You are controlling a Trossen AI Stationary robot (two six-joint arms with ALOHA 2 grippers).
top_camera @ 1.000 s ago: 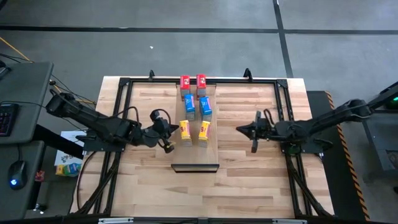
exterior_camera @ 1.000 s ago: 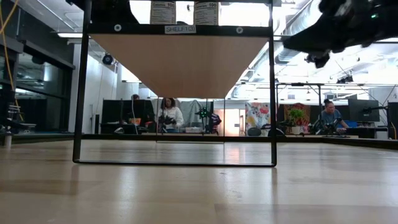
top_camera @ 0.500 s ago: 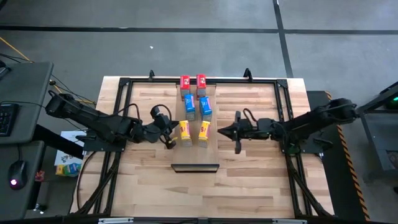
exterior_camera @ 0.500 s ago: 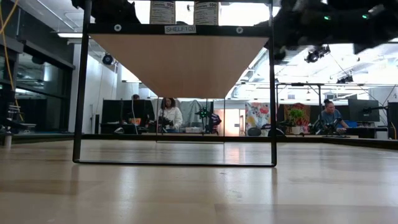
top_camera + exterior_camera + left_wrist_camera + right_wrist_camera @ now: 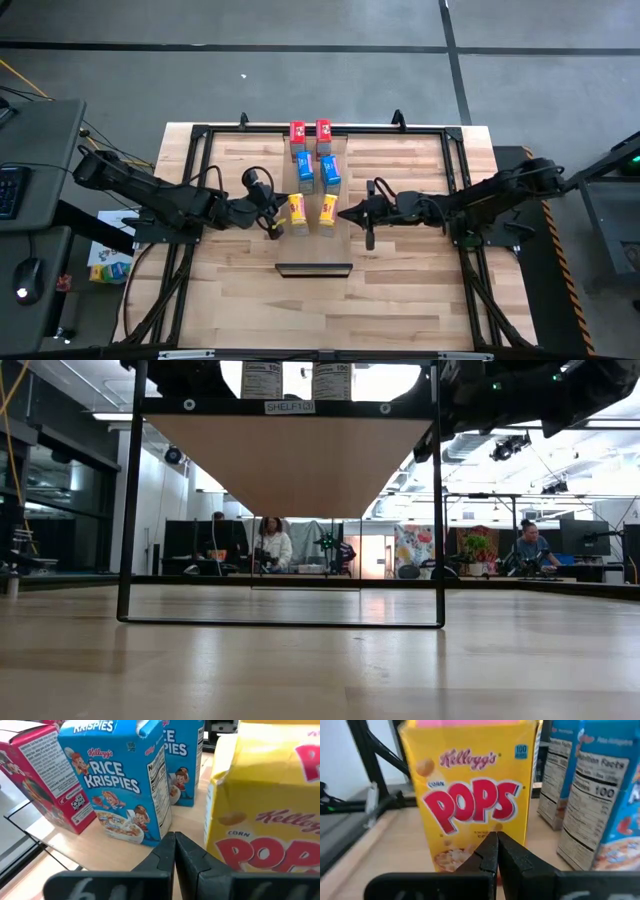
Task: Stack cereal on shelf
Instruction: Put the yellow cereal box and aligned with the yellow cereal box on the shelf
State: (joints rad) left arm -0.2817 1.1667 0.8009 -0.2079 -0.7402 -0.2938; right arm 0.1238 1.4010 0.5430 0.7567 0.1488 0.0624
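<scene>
Six cereal boxes stand upright on the pale shelf board [image 5: 314, 245], whose dark lip [image 5: 313, 268] is at its near end: two red [image 5: 297, 131] [image 5: 323, 128] at the far end, two blue [image 5: 305, 166] [image 5: 330, 170] in the middle, two yellow [image 5: 297, 209] [image 5: 328, 209] nearest. My left gripper [image 5: 273, 226] is shut beside the left yellow box [image 5: 270, 820]. My right gripper [image 5: 342, 214] is shut, its tips right at the right yellow box's printed face [image 5: 470, 800]. My left gripper's shut fingertips [image 5: 174, 842] come level from the table's left, beside the left yellow box's far left corner; I cannot tell whether they touch it. My right gripper's shut fingertips [image 5: 496, 842] come level from the table's right at the lower part of the right yellow box's face [image 5: 485, 827]; I cannot tell whether they touch it.
A black metal frame [image 5: 200, 135] runs round the table and carries the shelf above the tabletop [image 5: 290, 460]. The butcher-block top [image 5: 400, 300] is bare on both sides of the shelf. People sit in the room behind the table [image 5: 272, 545].
My right gripper has gone toward the table's left, from well to the right of the shelf up to the right yellow box, staying shut. The boxes have kept their places.
</scene>
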